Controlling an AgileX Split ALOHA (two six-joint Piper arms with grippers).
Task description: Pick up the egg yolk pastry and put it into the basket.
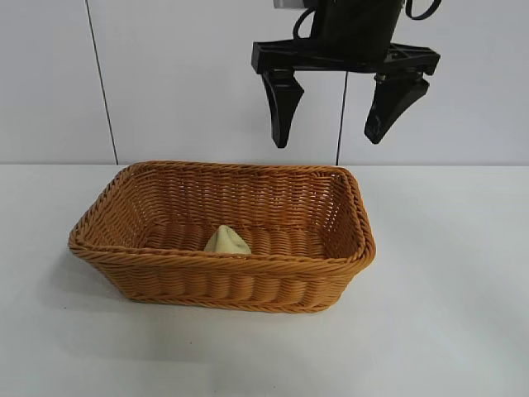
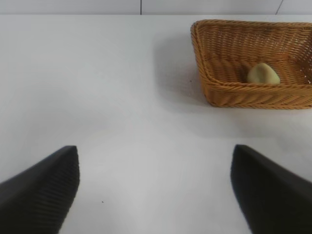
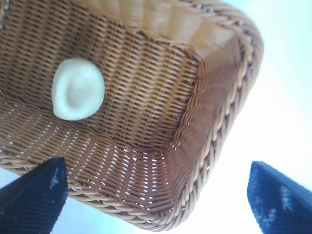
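The pale cream-yellow egg yolk pastry lies on the floor of the orange-brown wicker basket, near its front wall. My right gripper hangs open and empty well above the basket's far right part. In the right wrist view the pastry lies inside the basket, and the open gripper is above the basket's corner. My left gripper is open and empty over bare table, far from the basket with the pastry in it. The left arm is outside the exterior view.
The basket stands on a white table in front of a white panelled wall. Bare table surface lies all round the basket.
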